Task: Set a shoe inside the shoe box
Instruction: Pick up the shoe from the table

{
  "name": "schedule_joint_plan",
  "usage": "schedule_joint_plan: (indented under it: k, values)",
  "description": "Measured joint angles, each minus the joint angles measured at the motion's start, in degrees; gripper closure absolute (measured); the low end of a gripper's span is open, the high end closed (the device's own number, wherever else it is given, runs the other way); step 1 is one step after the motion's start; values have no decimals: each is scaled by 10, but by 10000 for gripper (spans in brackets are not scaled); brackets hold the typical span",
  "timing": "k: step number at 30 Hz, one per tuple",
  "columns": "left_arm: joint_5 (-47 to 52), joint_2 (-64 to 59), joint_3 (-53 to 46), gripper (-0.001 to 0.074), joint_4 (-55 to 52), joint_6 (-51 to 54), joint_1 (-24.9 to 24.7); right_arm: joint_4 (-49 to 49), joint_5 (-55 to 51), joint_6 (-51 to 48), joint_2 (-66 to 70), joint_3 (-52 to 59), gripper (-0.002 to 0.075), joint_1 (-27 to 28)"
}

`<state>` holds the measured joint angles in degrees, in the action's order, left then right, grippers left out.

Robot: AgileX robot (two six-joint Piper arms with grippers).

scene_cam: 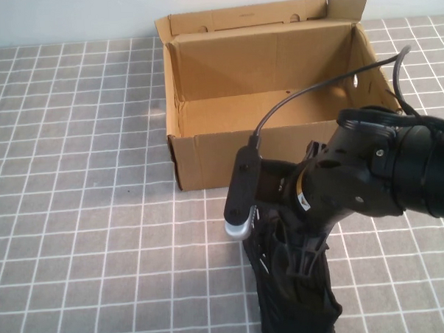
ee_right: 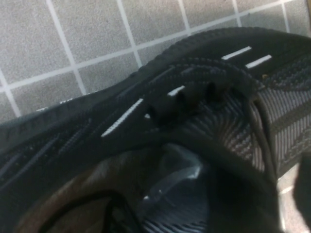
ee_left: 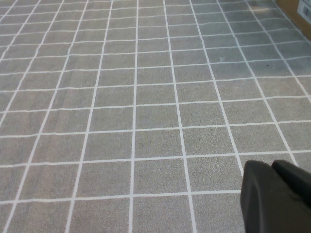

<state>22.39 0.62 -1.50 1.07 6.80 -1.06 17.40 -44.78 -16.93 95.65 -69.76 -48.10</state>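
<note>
The shoe [scene_cam: 296, 300], a black mesh sneaker with white dash marks [ee_right: 194, 63], lies on the tiled table in front of the shoe box [scene_cam: 207, 158], its toe toward the box. The brown cardboard box stands open, flaps upright and nothing visible inside. My right gripper [scene_cam: 282, 234] is down on the shoe [ee_right: 121, 121]. In the right wrist view, one finger [ee_right: 233, 194] is inside the shoe opening and the other sits outside its side wall. A strip of floor shows between that wall and the outer finger. My left gripper [ee_left: 273, 169] hovers shut over bare tiles, away from both.
Grey tiles with white grid lines cover the table [scene_cam: 75, 180]. A black cable [scene_cam: 307, 93] arcs from the right wrist camera over the box's front wall. A corner of the box [ee_left: 299, 7] shows in the left wrist view.
</note>
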Motion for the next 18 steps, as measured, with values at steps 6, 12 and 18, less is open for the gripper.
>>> schedule_joint_plan:
  k: [6, 12, 18]
  values:
    - [0, 0, 0, 736, 0, 0, 0, -2, -5, 4, 0, 0, 644, 0]
    - [0, 0, 0, 736, 0, 0, 0, -8, -18, 38, -7, 0, 729, -2]
    - [0, 0, 0, 736, 0, 0, 0, -41, -56, 42, -68, 0, 732, -3]
